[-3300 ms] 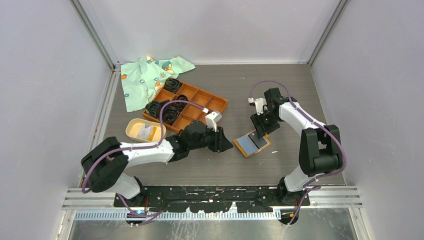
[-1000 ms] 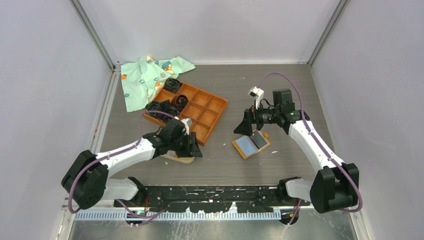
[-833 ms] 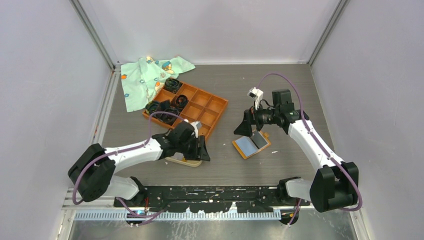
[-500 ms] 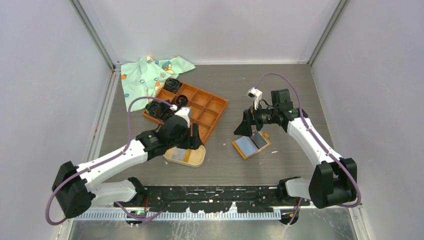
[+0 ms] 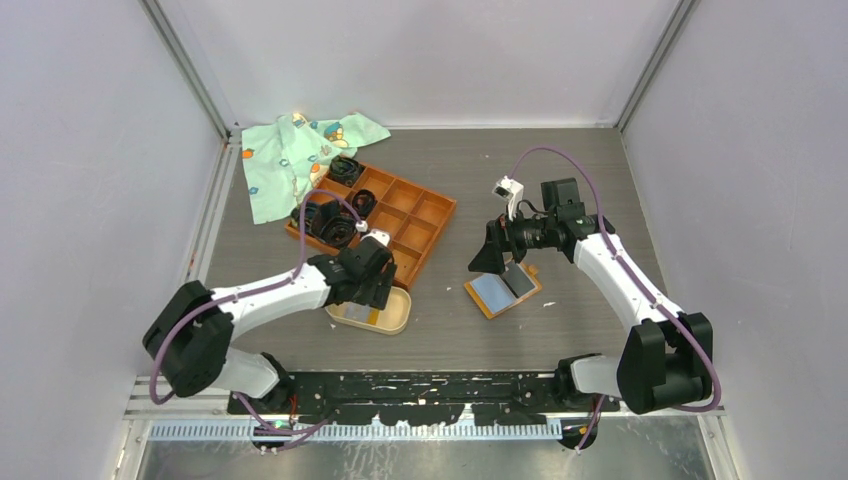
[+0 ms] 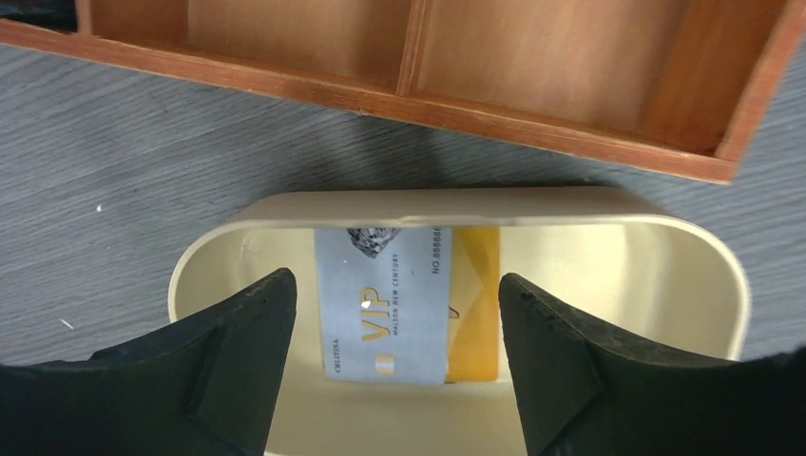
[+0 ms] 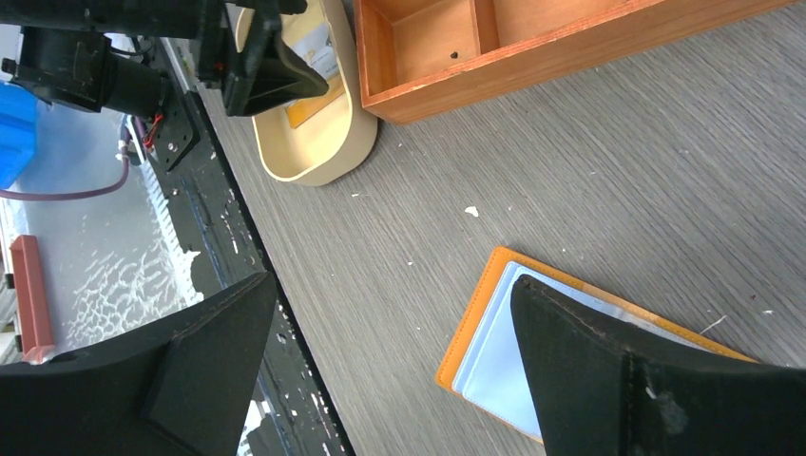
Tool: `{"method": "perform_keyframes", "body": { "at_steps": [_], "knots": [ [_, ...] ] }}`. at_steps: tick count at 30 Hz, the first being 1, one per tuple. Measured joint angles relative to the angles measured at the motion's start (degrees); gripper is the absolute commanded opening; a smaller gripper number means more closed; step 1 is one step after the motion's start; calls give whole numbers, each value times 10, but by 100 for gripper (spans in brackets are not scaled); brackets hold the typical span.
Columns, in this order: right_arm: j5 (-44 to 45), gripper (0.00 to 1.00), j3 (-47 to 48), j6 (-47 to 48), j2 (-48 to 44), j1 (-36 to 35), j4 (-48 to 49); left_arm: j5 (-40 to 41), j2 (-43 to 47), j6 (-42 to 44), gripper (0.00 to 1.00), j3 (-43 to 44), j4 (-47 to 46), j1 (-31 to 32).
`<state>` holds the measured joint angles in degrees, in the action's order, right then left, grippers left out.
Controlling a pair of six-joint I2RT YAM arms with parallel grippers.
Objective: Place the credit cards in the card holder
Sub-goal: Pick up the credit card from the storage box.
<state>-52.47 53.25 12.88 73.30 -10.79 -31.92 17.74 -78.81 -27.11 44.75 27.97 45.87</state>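
The card holder (image 6: 684,285) is a beige oval tray lying just in front of the orange grid tray. Two credit cards lie flat on its floor: a grey VIP card (image 6: 385,304) overlapping a gold card (image 6: 477,304). My left gripper (image 6: 394,280) hovers open over the tray with its fingers either side of the cards, holding nothing. In the top view the left gripper (image 5: 383,288) sits at the back rim of the card holder (image 5: 400,318). My right gripper (image 7: 392,285) is open above the table beside the orange wallet (image 7: 513,351), and is also seen in the top view (image 5: 490,258).
An orange grid tray (image 5: 425,215) with black coiled bands (image 5: 335,222) stands behind the card holder. A green patterned cloth (image 5: 290,155) lies at the back left. The opened orange wallet (image 5: 495,292) lies in the middle right. The black base rail (image 5: 430,385) runs along the near edge.
The left gripper has opened wider, let go of the card holder after sliding it right, and come down over the cards. The cards now show inside. The right arm has risen.
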Motion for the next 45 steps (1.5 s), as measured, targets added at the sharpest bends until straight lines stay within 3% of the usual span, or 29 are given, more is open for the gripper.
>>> {"method": "perform_keyframes", "body": {
  "at_steps": [10, 19, 21, 24, 27, 38, 45],
  "knots": [
    [1, 98, 0, 3, 3, 0, -3, -48, -47, 22, 87, 2, -15, -27],
    [1, 98, 0, 5, 3, 0, -3, -103, -56, 22, 86, 4, -16, -51],
    [1, 98, 0, 5, 3, 0, -3, -105, -57, 20, 78, 5, -15, -52],
    [1, 98, 0, 5, 3, 0, -3, -104, -66, 14, 55, 12, -14, -53],
    [1, 98, 0, 5, 3, 0, -3, -103, -72, 4, 43, 18, -15, -54],
    [0, 98, 3, 5, 3, 0, -3, -135, -60, -25, 38, 19, -11, -55],
    [-6, 98, 4, 4, 3, 0, -2, -178, 11, -43, 38, 7, -13, -66]
  ]
}}
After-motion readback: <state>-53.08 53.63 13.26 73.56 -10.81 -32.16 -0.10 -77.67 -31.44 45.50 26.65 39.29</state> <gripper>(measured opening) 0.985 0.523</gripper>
